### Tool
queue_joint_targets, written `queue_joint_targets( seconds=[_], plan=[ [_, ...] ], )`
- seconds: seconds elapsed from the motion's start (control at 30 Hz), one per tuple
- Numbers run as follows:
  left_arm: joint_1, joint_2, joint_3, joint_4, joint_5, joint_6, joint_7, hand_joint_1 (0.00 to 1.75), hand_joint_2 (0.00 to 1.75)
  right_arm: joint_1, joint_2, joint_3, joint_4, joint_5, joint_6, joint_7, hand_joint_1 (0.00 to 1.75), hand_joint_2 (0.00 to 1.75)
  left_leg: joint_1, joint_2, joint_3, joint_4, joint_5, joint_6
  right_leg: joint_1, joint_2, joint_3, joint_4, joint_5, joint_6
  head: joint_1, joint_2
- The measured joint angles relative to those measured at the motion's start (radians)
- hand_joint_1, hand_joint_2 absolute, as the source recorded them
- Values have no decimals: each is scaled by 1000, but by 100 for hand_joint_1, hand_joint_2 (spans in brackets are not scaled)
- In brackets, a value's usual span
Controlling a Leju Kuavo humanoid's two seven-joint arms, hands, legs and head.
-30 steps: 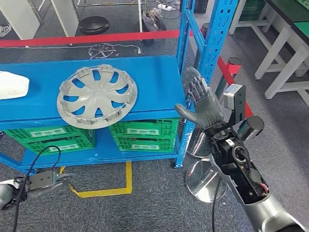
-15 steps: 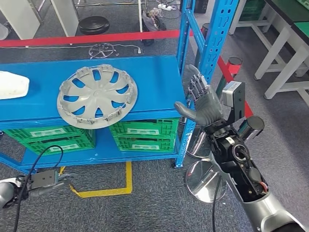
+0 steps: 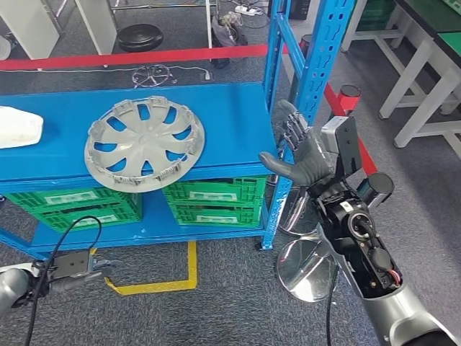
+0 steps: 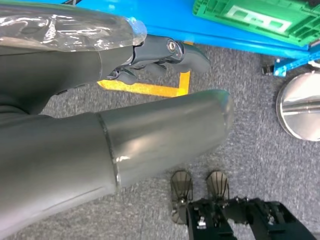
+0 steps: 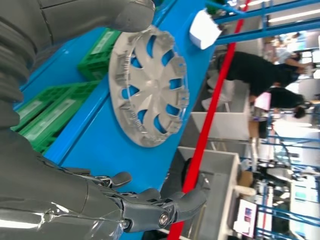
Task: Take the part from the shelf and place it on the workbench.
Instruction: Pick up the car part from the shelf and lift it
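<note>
Blue shelf (image 3: 233, 122); hubcap (image 3: 144, 142), white part (image 3: 19, 126)

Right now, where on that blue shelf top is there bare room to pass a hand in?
Bare blue shelf top lies between the hubcap and the right upright post, nearest the open right hand. A narrower bare strip separates the hubcap from the white part. The front edge is crowded where the hubcap overhangs.

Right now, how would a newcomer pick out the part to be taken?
Find the blue shelf; on its top level lies the hubcap, its rim overhanging the front edge above the green crates. It is a round silver-grey spoked disc, unlike the white object at the shelf's left end.
</note>
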Motion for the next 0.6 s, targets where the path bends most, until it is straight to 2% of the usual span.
queue_joint_targets(
  seconds=[0.13,0.4,0.6],
  plan=[
    [-3,-6,-7,20,5,-11,0,0,0,-41,-15,4,32,13,3,26,0,175,0,0,0,0,0,0,0,0,0,0,0,0,0,0],
    [-3,-4,-7,39,30,-50,0,0,0,-98,-26,14,87,10,4,27,0,175,0,-1,0,0,0,0,0,-1,0,0,0,0,0,0],
    [3,2,-7,42,7,-43,0,0,0,-102,-39,25,107,-2,-13,40,0,175,0,-1,0,0,0,0,0,-1,0,0,0,0,0,0]
  ],
)
